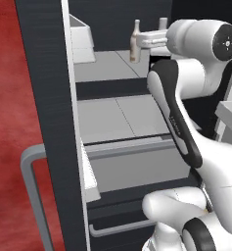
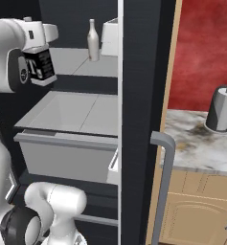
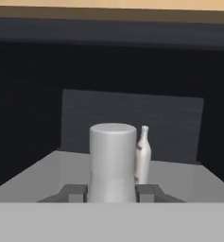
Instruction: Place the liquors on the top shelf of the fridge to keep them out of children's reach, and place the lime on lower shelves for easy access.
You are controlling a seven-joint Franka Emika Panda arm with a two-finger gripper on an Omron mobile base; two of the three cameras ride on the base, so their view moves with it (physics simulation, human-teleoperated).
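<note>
Right base view: two bottles, one end effector.

**Quick count of what's here**

Two bottles: one slim beige bottle and one square bottle with a black label. One paper-towel roll on the worktop. One fridge, one gripper.

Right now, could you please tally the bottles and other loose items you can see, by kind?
Slim beige-brown bottle, on the top shelf of the fridge: 1
Square bottle with the black "T" label, in the gripper: 1
Paper-towel roll, on the counter: 1
Total: 3
</note>
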